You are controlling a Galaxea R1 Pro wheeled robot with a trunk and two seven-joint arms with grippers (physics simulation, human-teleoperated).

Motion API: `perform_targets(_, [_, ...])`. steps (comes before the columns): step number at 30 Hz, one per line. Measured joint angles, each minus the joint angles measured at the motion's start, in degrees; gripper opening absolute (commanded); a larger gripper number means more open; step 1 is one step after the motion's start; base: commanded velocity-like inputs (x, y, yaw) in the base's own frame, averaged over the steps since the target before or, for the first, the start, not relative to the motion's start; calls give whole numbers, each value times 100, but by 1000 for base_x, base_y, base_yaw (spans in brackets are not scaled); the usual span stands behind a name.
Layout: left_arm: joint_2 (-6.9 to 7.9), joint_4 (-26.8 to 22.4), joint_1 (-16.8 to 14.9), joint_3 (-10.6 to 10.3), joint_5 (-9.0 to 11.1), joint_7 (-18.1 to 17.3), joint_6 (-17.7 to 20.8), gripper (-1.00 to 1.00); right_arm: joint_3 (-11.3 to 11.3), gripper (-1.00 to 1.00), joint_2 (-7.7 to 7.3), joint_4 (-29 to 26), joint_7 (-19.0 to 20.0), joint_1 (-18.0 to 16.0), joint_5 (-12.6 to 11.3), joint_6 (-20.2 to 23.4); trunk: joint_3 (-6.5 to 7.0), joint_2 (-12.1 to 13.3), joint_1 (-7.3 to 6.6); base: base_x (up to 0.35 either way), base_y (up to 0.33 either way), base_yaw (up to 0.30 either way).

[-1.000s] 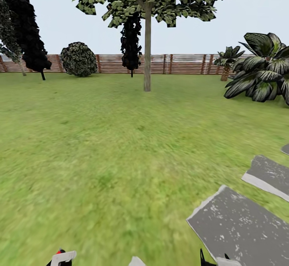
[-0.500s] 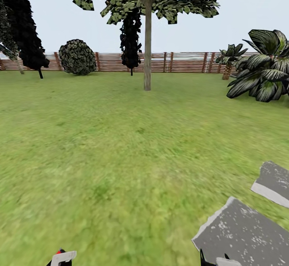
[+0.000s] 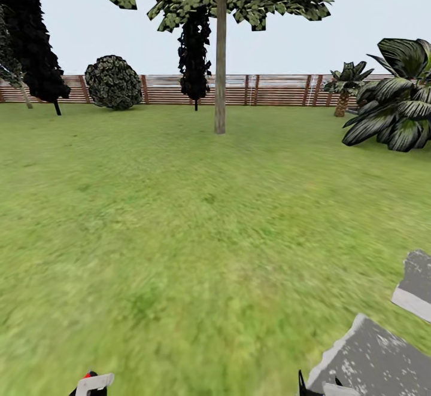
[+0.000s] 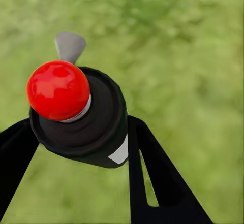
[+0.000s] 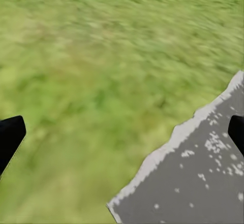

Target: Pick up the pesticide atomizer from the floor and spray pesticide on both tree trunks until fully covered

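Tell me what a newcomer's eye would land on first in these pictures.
First, the red-capped pesticide atomizer clamped between the left claw's black fingers over blurred grass. Next, the tall straight-trunked tree standing mid-lawn ahead, before a wooden fence. Grey paving slabs sit at the lower right, under the open right claw.

A black sprayer (image 4: 84,120) with a red knob and grey nozzle, black gripper fingers (image 4: 152,178), mottled green grass (image 3: 179,216), white-speckled grey paving (image 5: 203,183), and a reddish-brown slatted fence (image 3: 275,90).
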Motion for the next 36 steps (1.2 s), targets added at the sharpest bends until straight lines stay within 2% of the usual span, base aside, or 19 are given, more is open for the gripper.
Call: perform_targets(36, [9, 0, 0, -1, 0, 0, 0, -100, 0, 100, 0, 0, 3, 2, 0, 0, 0, 0, 0, 341, 0, 0])
